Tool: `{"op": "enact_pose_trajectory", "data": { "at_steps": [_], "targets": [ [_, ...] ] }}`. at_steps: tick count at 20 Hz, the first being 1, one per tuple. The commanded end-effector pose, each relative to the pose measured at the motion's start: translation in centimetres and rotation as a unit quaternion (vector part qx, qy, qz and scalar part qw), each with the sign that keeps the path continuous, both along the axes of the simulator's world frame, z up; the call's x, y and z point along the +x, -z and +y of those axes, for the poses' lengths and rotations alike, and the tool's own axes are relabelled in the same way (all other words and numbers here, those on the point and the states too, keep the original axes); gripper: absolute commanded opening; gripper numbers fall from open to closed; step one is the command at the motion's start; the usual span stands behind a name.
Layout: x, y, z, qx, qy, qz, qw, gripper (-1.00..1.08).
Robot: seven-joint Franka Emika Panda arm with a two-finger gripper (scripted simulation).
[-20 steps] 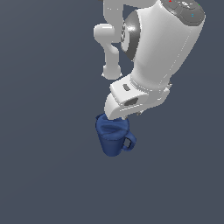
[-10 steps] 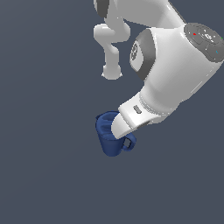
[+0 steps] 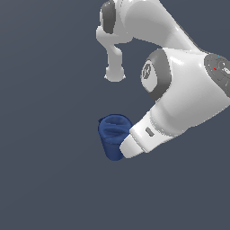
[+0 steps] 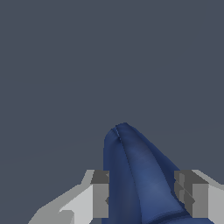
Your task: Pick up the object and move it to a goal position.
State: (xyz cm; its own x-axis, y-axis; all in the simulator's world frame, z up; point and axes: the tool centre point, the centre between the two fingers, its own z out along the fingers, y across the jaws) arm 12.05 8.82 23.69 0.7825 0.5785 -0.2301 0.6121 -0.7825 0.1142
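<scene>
In the exterior view, the dark blue pitcher (image 3: 113,140) is seen a little below the centre of the picture, with its wide rim turned upward and toward the camera. The white arm (image 3: 179,103) comes down from about 2 o'clock, and its end is placed against the pitcher at the 4 o'clock side, so the fingers are hidden there. In the wrist view, the pitcher (image 4: 140,179) is found between the two grey finger pads (image 4: 100,194) of the gripper (image 4: 146,197). Both pads stand wide apart, so the gripper is not yet closed on the pitcher. Only plain grey-blue background (image 3: 45,179) is seen around it.
</scene>
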Motion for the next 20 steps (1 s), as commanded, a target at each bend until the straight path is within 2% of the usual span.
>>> {"op": "enact_pose_trajectory", "data": {
  "at_steps": [1, 20],
  "targets": [
    [0.3, 0.5, 0.1, -0.004, -0.009, 0.004, 0.9999, 0.28],
    [0.7, 2.2, 0.1, -0.011, -0.025, 0.012, 0.9996, 0.28]
  ]
}}
